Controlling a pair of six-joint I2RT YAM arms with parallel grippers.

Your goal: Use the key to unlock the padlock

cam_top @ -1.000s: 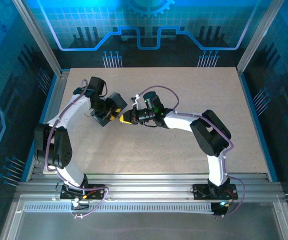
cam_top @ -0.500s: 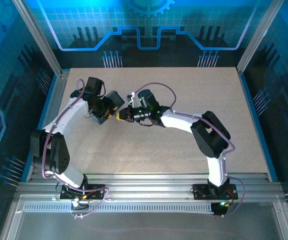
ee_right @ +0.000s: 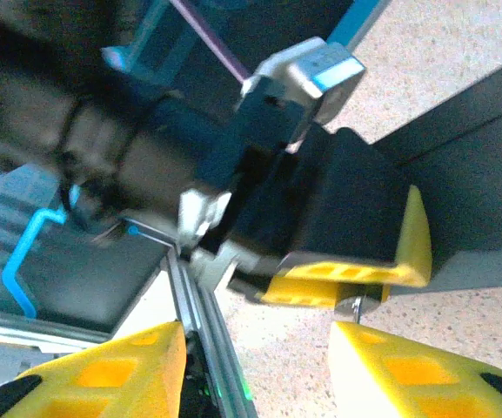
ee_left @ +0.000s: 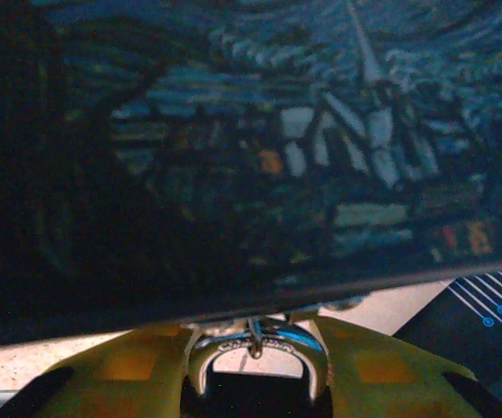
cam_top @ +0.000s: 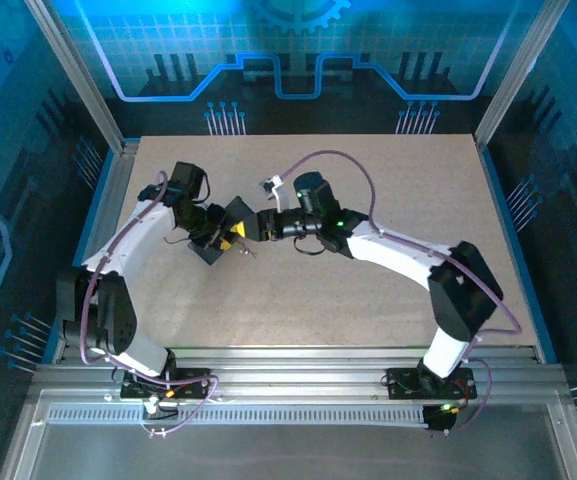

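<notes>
My left gripper (ee_left: pixel 255 336) is shut on the padlock (ee_left: pixel 259 402), whose silvery shackle (ee_left: pixel 307 341) arches between the yellow fingers. The shackle sits just under the edge of the dark blue painted box (ee_left: pixel 277 148). From the right wrist view, the left gripper's yellow fingers (ee_right: pixel 346 277) show with a small silvery sliver, the key (ee_right: pixel 356 306), sticking out beneath them. My right gripper (ee_right: pixel 259 348) is open, its jaws wide apart, with nothing between them and the key just beyond its right finger. From above, the two grippers (cam_top: pixel 226 240) (cam_top: pixel 258 226) nearly meet.
The speckled tabletop (cam_top: pixel 388 190) stretches to the right and far side of the arms. An aluminium frame rail (cam_top: pixel 103 200) borders the table's left edge, close behind the left arm. Blue enclosure walls stand all round.
My right gripper has gone from shut to open, and its arm has stretched out with the elbow swinging right. The left gripper has shifted slightly down-left, still holding the padlock.
</notes>
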